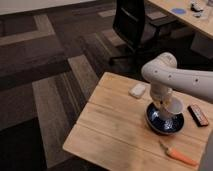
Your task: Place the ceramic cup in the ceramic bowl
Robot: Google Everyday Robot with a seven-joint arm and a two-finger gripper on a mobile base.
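The white ceramic cup (174, 106) is held by my gripper (168, 104) at the end of the white arm that reaches in from the right. The cup hangs just over the inside of the dark blue ceramic bowl (159, 123), which sits on the right part of the wooden table (115, 130). The cup's bottom is close to the bowl's inside or touching it; I cannot tell which. The arm hides the back rim of the bowl.
A flat white rectangular object (137, 90) lies on the table left of the bowl. A dark rectangular object (198, 115) lies to its right, and an orange carrot (177, 154) in front. A black office chair (132, 25) stands behind the table.
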